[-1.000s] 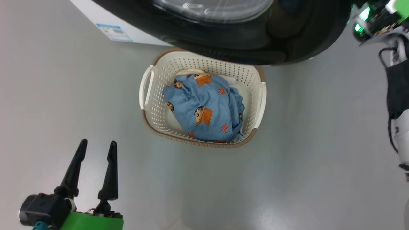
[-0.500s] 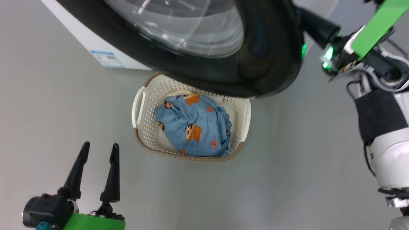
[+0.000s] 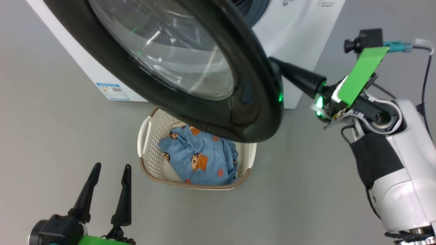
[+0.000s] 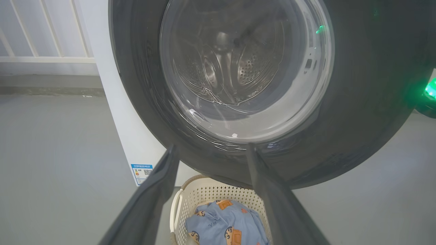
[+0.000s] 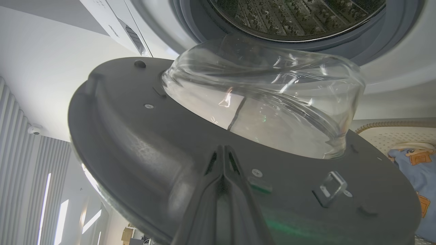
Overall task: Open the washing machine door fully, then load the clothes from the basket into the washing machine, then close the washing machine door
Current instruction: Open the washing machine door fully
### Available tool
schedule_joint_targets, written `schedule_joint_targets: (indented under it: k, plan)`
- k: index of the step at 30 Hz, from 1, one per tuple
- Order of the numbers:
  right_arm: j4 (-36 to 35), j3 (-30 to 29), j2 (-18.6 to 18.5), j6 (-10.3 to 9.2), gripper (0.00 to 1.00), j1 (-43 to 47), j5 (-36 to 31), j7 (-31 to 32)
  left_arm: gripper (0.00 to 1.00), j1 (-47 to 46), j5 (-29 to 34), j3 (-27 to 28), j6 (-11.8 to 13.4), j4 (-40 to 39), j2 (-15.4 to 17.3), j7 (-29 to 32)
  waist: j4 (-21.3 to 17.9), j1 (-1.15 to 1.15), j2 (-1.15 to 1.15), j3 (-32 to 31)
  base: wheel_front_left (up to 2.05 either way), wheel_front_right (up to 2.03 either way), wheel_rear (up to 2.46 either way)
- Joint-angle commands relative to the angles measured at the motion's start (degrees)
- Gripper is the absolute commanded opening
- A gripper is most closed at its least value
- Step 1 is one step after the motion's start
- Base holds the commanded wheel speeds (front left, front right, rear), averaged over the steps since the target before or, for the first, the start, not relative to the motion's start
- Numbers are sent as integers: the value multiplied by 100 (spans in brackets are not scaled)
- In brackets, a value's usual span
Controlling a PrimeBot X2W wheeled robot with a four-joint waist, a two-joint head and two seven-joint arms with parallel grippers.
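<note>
Black door [image 3: 253,112] stands part open above the basket [image 3: 147,160] of clothes [image 3: 197,160]. My right gripper [image 5: 223,151], fingers together, lies against its inner face; I'd push outward steadily, following its arc. Left gripper [image 3: 112,166] hangs, fingers apart.

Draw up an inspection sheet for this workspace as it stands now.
Surface: smooth grey floor.
Job's things: washing machine door partly open, overhanging the basket; clothes lie in the basket; white washing machine behind.
Clutter: nothing seen.
Grippers: left gripper open, above the floor; right gripper shut, tips against the door's inner face.
Cables: black cable along the right arm.
Surroundings: white railing beside the machine.
</note>
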Motion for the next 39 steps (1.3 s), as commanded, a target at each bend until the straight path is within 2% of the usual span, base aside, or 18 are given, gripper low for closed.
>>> schedule_joint_targets:
  k: [1, 21, 39]
  plan:
    - [-204, 137, 159, 10, 0, 114, 60, 50, 100, -15, 52, 172, -9, -103, 72, -37, -57, 0, 0, -109, 0, 0, 0]
    - [-465, 850, 481, 10, 0, 737, 131, 91, 100, 49, -119, -30, 95, -49, 72, -37, 81, 0, 0, -514, 0, 0, 0]
    - [-622, 1652, 584, 10, 0, 922, 555, -122, 100, 55, -118, -50, 105, -51, 72, -37, 175, 0, 0, -658, 0, 0, 0]
